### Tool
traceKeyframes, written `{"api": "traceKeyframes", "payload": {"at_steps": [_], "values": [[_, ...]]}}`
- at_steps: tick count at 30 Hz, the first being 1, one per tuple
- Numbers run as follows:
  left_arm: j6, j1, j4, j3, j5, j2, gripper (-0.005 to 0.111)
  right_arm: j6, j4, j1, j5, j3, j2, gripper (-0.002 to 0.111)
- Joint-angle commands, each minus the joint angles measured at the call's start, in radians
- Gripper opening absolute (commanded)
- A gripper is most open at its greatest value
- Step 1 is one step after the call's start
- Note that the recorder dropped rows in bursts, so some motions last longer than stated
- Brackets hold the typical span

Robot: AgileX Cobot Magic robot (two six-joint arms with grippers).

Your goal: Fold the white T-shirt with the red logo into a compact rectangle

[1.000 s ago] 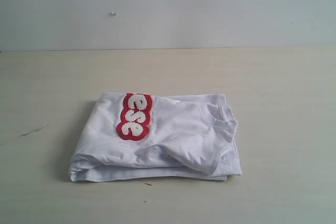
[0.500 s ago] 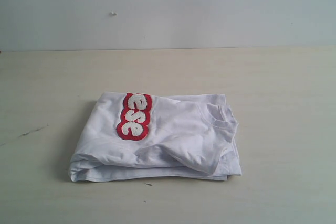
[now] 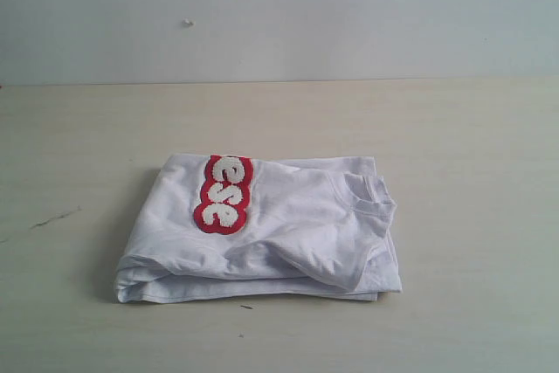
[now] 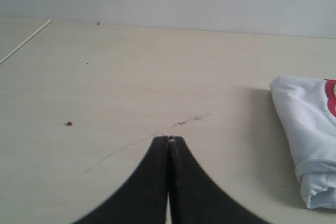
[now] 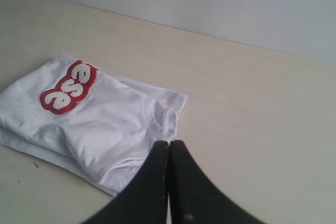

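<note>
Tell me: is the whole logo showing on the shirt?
No: the logo shows only "ese", the rest hidden by the fold in the shirt.

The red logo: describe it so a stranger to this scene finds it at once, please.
On the pale table lies a folded white T-shirt. On its top layer, away from the collar, is the red logo: the only coloured patch, with fuzzy white letters.

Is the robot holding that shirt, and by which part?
Nothing is held. The left gripper and right gripper are shut and empty; the white T-shirt lies folded on the table.
</note>
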Motion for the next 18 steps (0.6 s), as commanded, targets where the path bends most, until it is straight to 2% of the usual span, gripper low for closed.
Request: {"api": "traceKeyframes", "payload": {"at_steps": [1, 8, 18], "values": [[0.002, 0.002, -0.018, 0.003, -0.006, -0.006, 0.0, 0.0, 0.001, 0.002, -0.009, 0.005, -0.004, 0.0], [0.172, 0.002, -0.185, 0.003, -0.019, -0.006, 0.0, 0.0, 0.001, 0.002, -0.009, 0.005, -0.004, 0.0], [0.179, 0.002, -0.191, 0.003, -0.019, -0.006, 0.0, 0.0, 0.001, 0.002, -0.009, 0.005, -0.004, 0.0]]}}
